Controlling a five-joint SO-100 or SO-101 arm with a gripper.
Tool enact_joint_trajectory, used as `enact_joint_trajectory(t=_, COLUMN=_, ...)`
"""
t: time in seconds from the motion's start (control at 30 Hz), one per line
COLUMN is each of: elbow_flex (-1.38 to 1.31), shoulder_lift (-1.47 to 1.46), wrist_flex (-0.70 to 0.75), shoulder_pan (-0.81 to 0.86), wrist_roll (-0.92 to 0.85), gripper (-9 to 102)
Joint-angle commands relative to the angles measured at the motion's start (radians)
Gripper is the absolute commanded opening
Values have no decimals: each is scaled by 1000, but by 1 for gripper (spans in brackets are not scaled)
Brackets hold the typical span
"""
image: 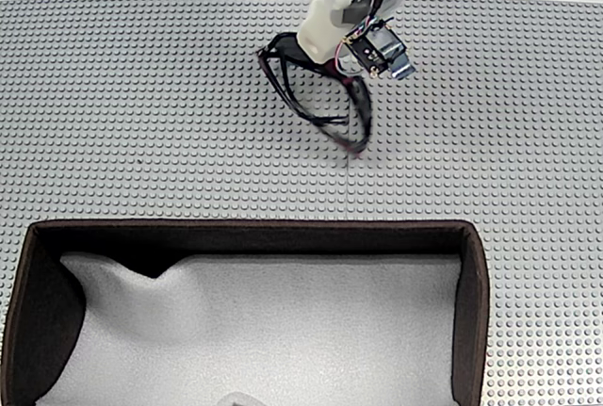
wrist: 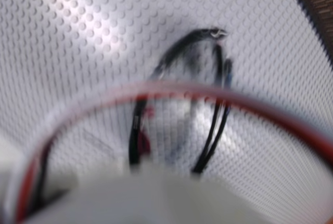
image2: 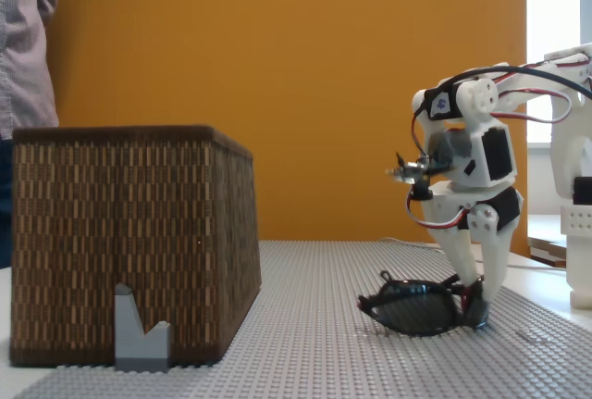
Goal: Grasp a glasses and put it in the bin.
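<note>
Black glasses [image: 355,116] with dark lenses rest on the grey studded plate [image: 141,114], at the far middle in a fixed view. My white gripper [image: 306,53] comes down on their far side there. From the side, in a fixed view, its two fingers converge on the right end of the glasses [image2: 416,306], and the gripper [image2: 476,299] is shut on the frame while the glasses touch the plate. The wrist view is blurred and shows the glasses [wrist: 136,125] below. The bin [image: 254,229] has dark brown walls and white foam lining [image: 283,331]; it stands at the near edge, well apart from the gripper.
In the side fixed view the woven brown bin [image2: 120,232] stands at the left with a small grey bracket [image2: 139,334] against its front. A person's sleeve [image2: 23,38] shows behind it. A red cable [wrist: 218,96] arcs across the wrist view. Open studded plate lies between glasses and bin.
</note>
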Motion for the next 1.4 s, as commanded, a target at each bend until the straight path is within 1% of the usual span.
enact_joint_trajectory(t=0.0, elbow_flex=-81, shoulder_lift=35, wrist_flex=-18, shoulder_pan=-5, wrist_roll=17, gripper=-1)
enact_joint_trajectory(t=0.27, elbow_flex=-242, shoulder_lift=150, wrist_flex=-196, shoulder_pan=23, wrist_roll=149, gripper=-1)
enact_joint_trajectory(t=0.3, elbow_flex=-258, shoulder_lift=184, wrist_flex=-235, shoulder_pan=29, wrist_roll=212, gripper=-1)
enact_joint_trajectory(t=0.33, elbow_flex=-270, shoulder_lift=245, wrist_flex=-295, shoulder_pan=43, wrist_roll=324, gripper=-1)
enact_joint_trajectory(t=0.47, elbow_flex=-270, shoulder_lift=330, wrist_flex=-339, shoulder_pan=54, wrist_roll=417, gripper=-1)
enact_joint_trajectory(t=0.53, elbow_flex=-272, shoulder_lift=383, wrist_flex=-370, shoulder_pan=66, wrist_roll=517, gripper=-1)
enact_joint_trajectory(t=0.6, elbow_flex=-287, shoulder_lift=426, wrist_flex=-383, shoulder_pan=74, wrist_roll=569, gripper=-1)
enact_joint_trajectory(t=0.8, elbow_flex=-365, shoulder_lift=488, wrist_flex=-420, shoulder_pan=89, wrist_roll=669, gripper=-1)
enact_joint_trajectory(t=0.9, elbow_flex=-397, shoulder_lift=514, wrist_flex=-463, shoulder_pan=98, wrist_roll=709, gripper=-1)
enact_joint_trajectory(t=1.13, elbow_flex=-385, shoulder_lift=557, wrist_flex=-693, shoulder_pan=146, wrist_roll=804, gripper=-1)
enact_joint_trajectory(t=1.37, elbow_flex=-391, shoulder_lift=394, wrist_flex=-890, shoulder_pan=187, wrist_roll=805, gripper=-1)
